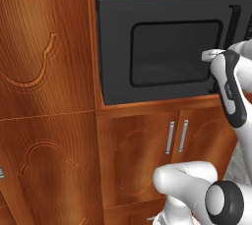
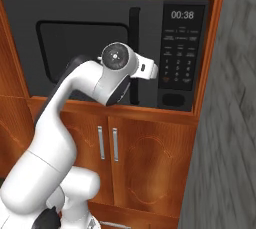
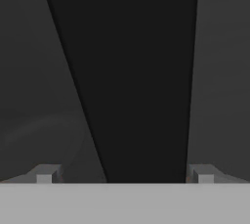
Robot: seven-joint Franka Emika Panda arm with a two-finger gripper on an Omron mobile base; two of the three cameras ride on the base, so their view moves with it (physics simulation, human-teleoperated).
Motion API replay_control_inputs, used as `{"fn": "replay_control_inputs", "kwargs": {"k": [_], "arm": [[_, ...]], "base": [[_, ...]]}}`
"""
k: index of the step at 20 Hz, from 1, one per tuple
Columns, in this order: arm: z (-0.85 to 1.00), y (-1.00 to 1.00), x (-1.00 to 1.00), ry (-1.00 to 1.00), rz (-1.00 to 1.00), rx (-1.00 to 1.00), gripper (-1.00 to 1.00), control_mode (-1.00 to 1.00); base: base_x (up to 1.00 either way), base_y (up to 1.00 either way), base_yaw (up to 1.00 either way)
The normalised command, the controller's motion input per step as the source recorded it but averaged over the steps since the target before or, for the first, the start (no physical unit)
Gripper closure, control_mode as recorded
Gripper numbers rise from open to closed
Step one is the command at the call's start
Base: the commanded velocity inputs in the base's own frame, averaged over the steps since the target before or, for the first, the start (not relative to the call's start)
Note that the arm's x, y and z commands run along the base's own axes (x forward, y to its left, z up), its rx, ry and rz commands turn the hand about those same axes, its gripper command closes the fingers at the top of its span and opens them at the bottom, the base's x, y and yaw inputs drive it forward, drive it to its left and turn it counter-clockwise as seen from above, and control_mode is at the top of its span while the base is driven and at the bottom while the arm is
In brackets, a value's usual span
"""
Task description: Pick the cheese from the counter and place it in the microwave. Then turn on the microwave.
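Note:
The black microwave (image 1: 118, 47) (image 2: 75, 18) sits built into wooden cabinets, its door shut and its dark window unlit. My gripper (image 3: 124, 174) is pressed close to the door at the vertical black bar handle (image 2: 134, 23) (image 1: 234, 22). In the hand view the handle (image 3: 136, 71) runs as a dark band between my two fingertips (image 3: 45, 174), which stand wide apart on either side of it. The gripper is open and holds nothing. To the right of the handle is the button panel (image 2: 182, 48), whose display reads 00:38. The cheese and the counter are out of view.
Below the microwave are two brown cabinet doors with silver bar handles (image 1: 176, 136) (image 2: 107, 143). A tall wooden cabinet front (image 1: 44, 96) stands to the left. A grey wall (image 2: 225, 123) rises close on the right.

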Motion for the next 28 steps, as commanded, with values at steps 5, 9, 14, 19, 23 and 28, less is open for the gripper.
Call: {"fn": "replay_control_inputs", "kwargs": {"k": [5,9,14,19,23,28], "arm": [[0.0,0.03,0.21,0.02,0.0,0.0,1.0,-1.0],[0.0,0.36,-0.24,0.06,0.01,0.0,1.0,-1.0],[0.0,0.56,-0.84,0.02,0.0,0.0,1.0,-1.0],[0.0,0.5,-1.0,0.0,-0.01,-0.02,1.0,-1.0],[0.0,0.45,-1.0,0.0,-0.07,-0.02,1.0,-1.0],[0.06,0.44,-0.93,0.0,-0.09,-0.03,1.0,-1.0]], "base": [[0.0,0.0,0.0],[0.0,0.0,0.0],[0.0,0.0,0.0],[0.0,0.0,0.0],[0.0,0.0,0.0],[0.0,0.0,0.0]]}}
